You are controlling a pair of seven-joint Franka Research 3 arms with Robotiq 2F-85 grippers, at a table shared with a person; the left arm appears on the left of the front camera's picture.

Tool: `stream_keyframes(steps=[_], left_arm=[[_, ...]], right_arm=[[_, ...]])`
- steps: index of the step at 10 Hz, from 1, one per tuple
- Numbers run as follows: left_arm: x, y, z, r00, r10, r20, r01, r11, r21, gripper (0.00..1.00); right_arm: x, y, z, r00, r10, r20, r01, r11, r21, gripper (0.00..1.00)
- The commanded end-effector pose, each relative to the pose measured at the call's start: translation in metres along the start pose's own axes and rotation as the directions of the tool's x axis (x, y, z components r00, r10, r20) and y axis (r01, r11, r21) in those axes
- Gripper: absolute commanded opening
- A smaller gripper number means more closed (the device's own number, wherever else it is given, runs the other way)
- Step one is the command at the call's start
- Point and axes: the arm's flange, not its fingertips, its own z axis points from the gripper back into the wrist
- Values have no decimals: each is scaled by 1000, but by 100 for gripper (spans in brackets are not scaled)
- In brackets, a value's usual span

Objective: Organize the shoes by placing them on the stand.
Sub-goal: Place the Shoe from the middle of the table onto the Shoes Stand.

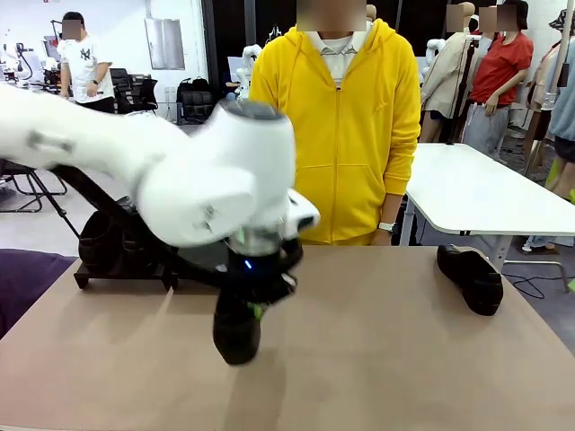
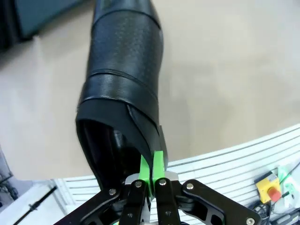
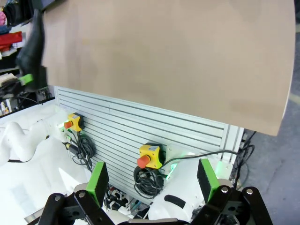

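My left gripper (image 1: 257, 310) is shut on the collar edge of a black glossy loafer (image 1: 235, 337), which hangs toe-down over the middle of the table. In the left wrist view the green pads (image 2: 158, 165) pinch the loafer's (image 2: 124, 65) rim, and its toe points away toward the tabletop. The black stand (image 1: 126, 269) sits at the table's far left, partly behind my left arm, with a dark shoe (image 1: 97, 241) on it. More black shoe leather (image 1: 472, 278) lies at the far right edge. My right gripper (image 3: 152, 183) is open and holds nothing, above the tabletop's height, off its near edge.
A person in a yellow hoodie (image 1: 346, 135) stands at the far side, one hand in sight. The brown tabletop (image 1: 386, 359) is bare in front. A white table (image 1: 485, 193) stands behind on the right. Emergency-stop buttons (image 3: 150, 157) sit on the slatted front panel.
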Motion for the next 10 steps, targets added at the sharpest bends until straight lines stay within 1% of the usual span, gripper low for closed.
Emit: stream_keyframes(steps=[1, 2, 3, 5, 6, 7, 10], left_arm=[[-5, 65, 32, 989, 103, 108, -101, 995, -25, 0], [-4, 89, 34, 978, 141, 156, -134, 990, -50, 0], [-3, 112, 29, 942, 163, 295, -149, 987, -67, 0], [1, 131, 12, 902, 236, 361, -224, 972, -73, 0], [2, 135, 10, 945, 214, 246, -204, 977, -63, 0], [4, 136, 31, 924, 234, 303, -224, 972, -69, 0], [4, 136, 31, 924, 234, 303, -224, 972, -69, 0]], right_arm=[[-2, -1, -1, 1000, 8, -6, -8, 1000, -11, 100], [-2, -1, -1, 1000, 8, -6, -8, 1000, -11, 100], [-2, -1, -1, 1000, 8, -6, -8, 1000, -11, 100], [-2, -1, -1, 1000, 8, -6, -8, 1000, -11, 100], [-2, -1, -1, 1000, 8, -6, -8, 1000, -11, 100], [-2, -1, -1, 1000, 8, -6, -8, 1000, -11, 100], [-2, -1, -1, 1000, 8, -6, -8, 1000, -11, 100]])
